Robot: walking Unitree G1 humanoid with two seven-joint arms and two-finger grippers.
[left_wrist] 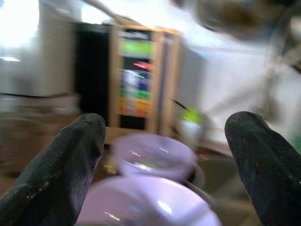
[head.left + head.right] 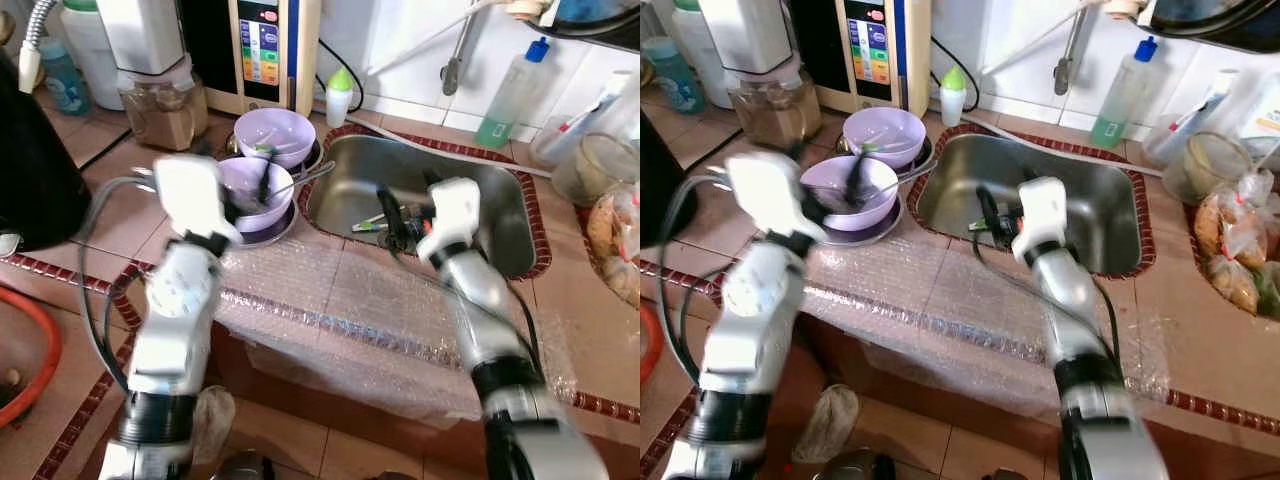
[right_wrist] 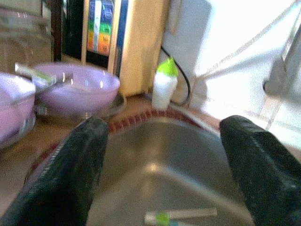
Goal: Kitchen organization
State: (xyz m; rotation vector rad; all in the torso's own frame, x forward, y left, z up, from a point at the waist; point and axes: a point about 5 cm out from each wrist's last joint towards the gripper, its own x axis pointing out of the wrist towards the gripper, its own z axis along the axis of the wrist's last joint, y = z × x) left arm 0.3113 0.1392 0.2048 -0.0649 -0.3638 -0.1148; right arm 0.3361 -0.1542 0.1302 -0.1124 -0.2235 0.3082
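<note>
Right gripper (image 2: 392, 222) hangs over the near-left part of the steel sink (image 2: 500, 215), its two black fingers (image 3: 70, 174) spread wide with nothing between them. On the right wrist view a slim utensil with a green band (image 3: 181, 216) lies flat on the sink floor, ahead of and below the open fingers, roughly at 6 o'clock from the gap between them in the picture. Its long axis runs crosswise to the reach of the fingers, near parallel to the line from one fingertip to the other, so I judge the wrist would need a turn before the fingers could straddle it across its thin side. From the head views the same green-marked piece (image 2: 368, 225) sits just beside the fingertips, at about 9 o'clock of the sink's middle, apparently among other small items too blurred to name. Left gripper (image 2: 262, 190) is likewise wide open and empty, poised over the nearer purple bowl (image 2: 255, 185), which sits on a plate at about 9 o'clock from the sink; a second purple bowl (image 2: 275, 135) with cutlery stands behind it at 12 o'clock. For anything in the sink the right arm is plainly the nearer one; for the bowls, the left. A sheet of bubble wrap (image 2: 330, 320) lies on the tiled counter between the robot and the sink.
</note>
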